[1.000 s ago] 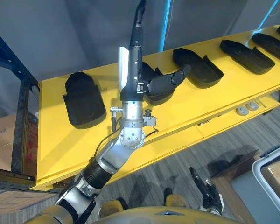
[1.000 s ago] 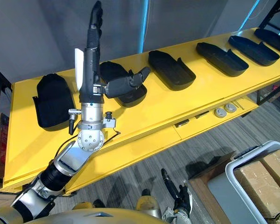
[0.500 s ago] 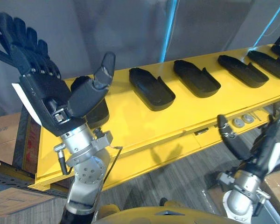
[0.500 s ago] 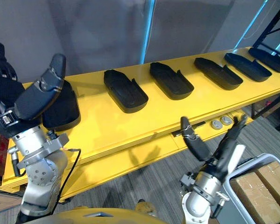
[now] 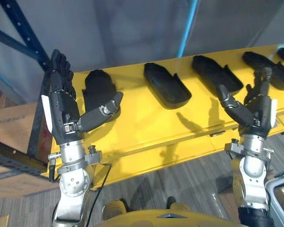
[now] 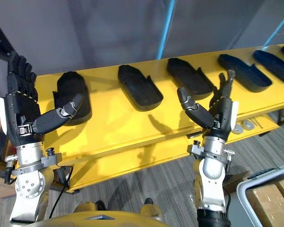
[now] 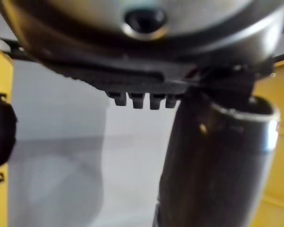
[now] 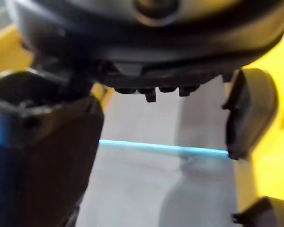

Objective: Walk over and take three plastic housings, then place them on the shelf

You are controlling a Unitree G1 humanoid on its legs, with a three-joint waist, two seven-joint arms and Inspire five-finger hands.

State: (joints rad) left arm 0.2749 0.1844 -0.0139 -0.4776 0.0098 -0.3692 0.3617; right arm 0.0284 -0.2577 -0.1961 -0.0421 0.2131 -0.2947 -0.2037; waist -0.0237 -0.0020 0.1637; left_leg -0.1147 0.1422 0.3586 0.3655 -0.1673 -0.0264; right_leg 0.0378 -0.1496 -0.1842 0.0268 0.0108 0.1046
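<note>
Hovering low in frame, the dark left hand [image 5: 61,111] and dark right hand [image 5: 256,111] are holding fingers straight — empty — likely poised for the black plastic housings [image 5: 166,86] lining the yellow shelf [image 5: 142,120].

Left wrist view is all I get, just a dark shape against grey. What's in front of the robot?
Observer: A long yellow surface with black plastic housings lying in a row on it.
Operator: Is the robot holding one of them?
Observer: No. The left hand and the right hand are both up in front of the surface, fingers straight, holding nothing.
</note>
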